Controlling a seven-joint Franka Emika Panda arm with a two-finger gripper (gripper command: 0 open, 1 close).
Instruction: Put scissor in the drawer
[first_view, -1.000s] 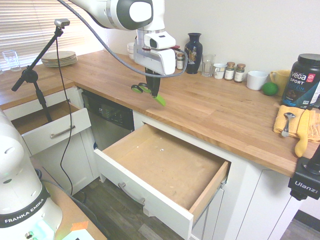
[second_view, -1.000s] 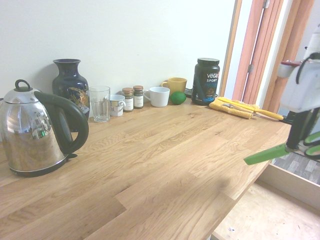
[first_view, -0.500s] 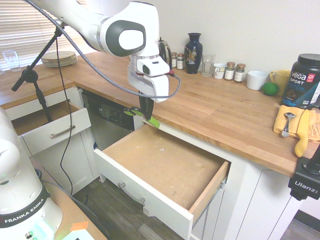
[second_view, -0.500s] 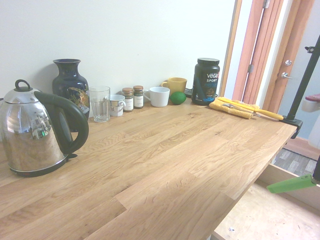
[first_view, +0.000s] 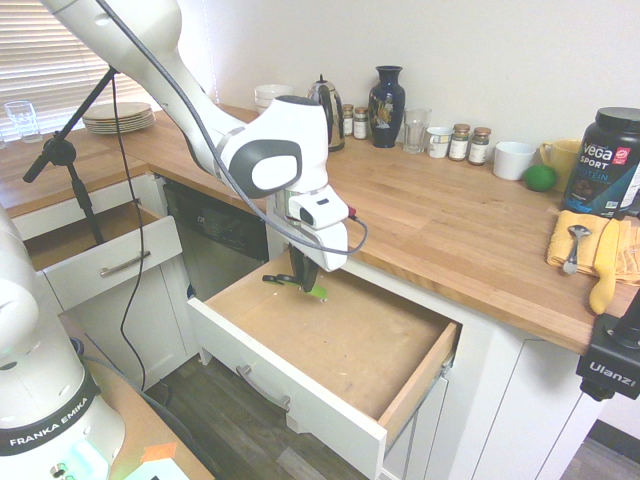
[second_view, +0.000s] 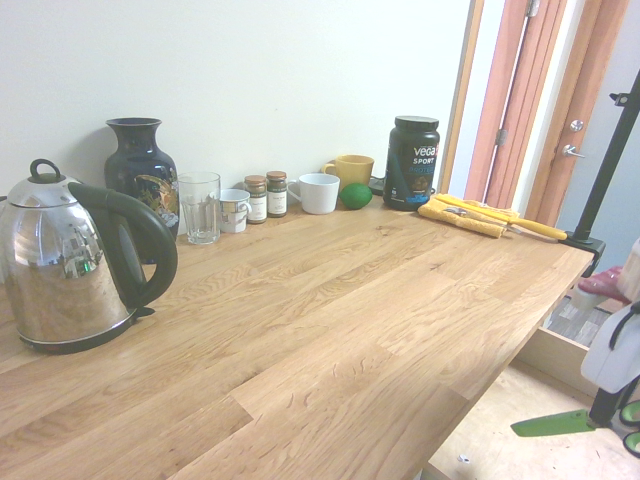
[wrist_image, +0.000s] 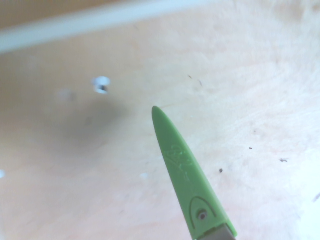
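first exterior view, gripper (first_view: 306, 285) clamped on scissor (first_view: 316, 292), inside open drawer (first_view: 330, 335)

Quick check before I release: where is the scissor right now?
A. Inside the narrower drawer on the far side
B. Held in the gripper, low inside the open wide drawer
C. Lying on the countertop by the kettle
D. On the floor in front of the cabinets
B: the gripper is shut on the scissor, its green blade cover hanging just above the bare wood bottom of the wide drawer.
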